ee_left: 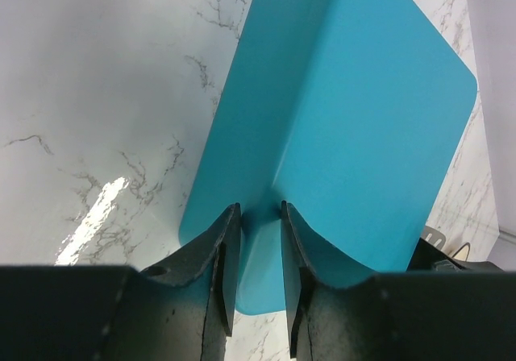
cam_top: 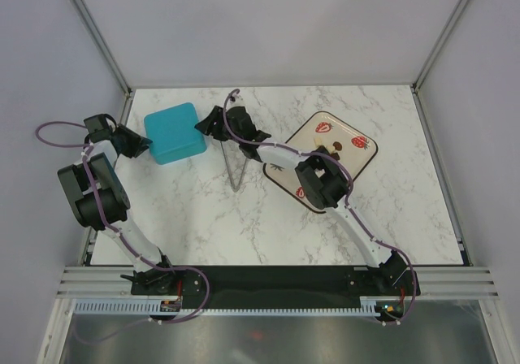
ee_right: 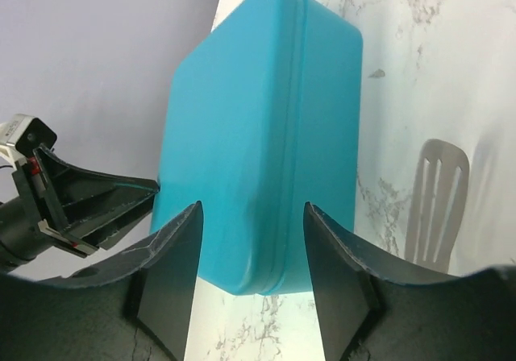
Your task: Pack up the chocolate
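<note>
A closed teal box (cam_top: 173,132) lies at the back left of the marble table. My left gripper (cam_top: 145,144) is at its left edge; in the left wrist view the narrowly parted fingers (ee_left: 228,248) pinch the box's near edge (ee_left: 339,119). My right gripper (cam_top: 208,126) is open at the box's right side, its fingers (ee_right: 173,248) spread wide in front of the box's corner (ee_right: 258,135), not touching it. Two small brown chocolate pieces show on the strawberry-print plate (cam_top: 367,159); my right arm hides any others.
Metal tongs (cam_top: 236,165) lie between the box and the plate, and their slotted end (ee_right: 439,200) shows in the right wrist view. The enclosure walls stand close behind and to the left of the box.
</note>
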You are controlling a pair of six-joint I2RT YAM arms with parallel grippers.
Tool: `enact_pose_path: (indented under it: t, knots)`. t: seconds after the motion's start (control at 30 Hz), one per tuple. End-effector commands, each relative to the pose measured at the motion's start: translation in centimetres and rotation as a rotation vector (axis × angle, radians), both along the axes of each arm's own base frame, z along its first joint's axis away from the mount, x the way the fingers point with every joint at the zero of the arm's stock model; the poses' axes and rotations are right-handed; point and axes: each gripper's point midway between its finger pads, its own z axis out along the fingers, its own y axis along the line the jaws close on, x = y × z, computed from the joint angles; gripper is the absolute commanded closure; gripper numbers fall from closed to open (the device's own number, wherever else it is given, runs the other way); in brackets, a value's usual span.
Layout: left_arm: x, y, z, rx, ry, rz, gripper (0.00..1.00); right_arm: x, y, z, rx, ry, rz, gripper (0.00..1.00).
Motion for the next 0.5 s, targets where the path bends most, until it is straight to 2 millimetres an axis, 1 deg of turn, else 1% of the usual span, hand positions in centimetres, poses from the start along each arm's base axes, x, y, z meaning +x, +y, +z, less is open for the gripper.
enact_pose_path:
  t: [0.0, 0.13, 0.17, 0.23, 0.27, 0.47]
  knots:
    - [0.9, -0.1, 0.3, 0.001, -0.029, -0.045, 0.67, 0.5, 0.9, 5.3, 0.008, -0.111, 0.032, 0.39]
    - [1.0, -0.4, 0.1, -0.008, -0.029, -0.053, 0.66, 0.6, 1.3, 4.0, 0.009, -0.111, 0.044, 0.38]
    - [1.1, -0.5, 0.1, -0.009, -0.029, -0.057, 0.66, 0.7, 1.3, 3.2, -0.001, -0.105, 0.044, 0.39]
    - [1.2, -0.6, 0.0, -0.01, -0.027, -0.06, 0.66, 0.8, 1.2, 2.2, -0.018, -0.097, 0.033, 0.39]
    - [1.2, -0.7, -0.1, -0.011, -0.026, -0.063, 0.66, 0.7, 1.3, 1.1, -0.039, -0.084, 0.034, 0.39]
    - [1.3, -0.6, -0.3, -0.006, -0.025, -0.066, 0.66, 0.3, 1.7, -2.0, -0.117, -0.085, 0.039, 0.39]
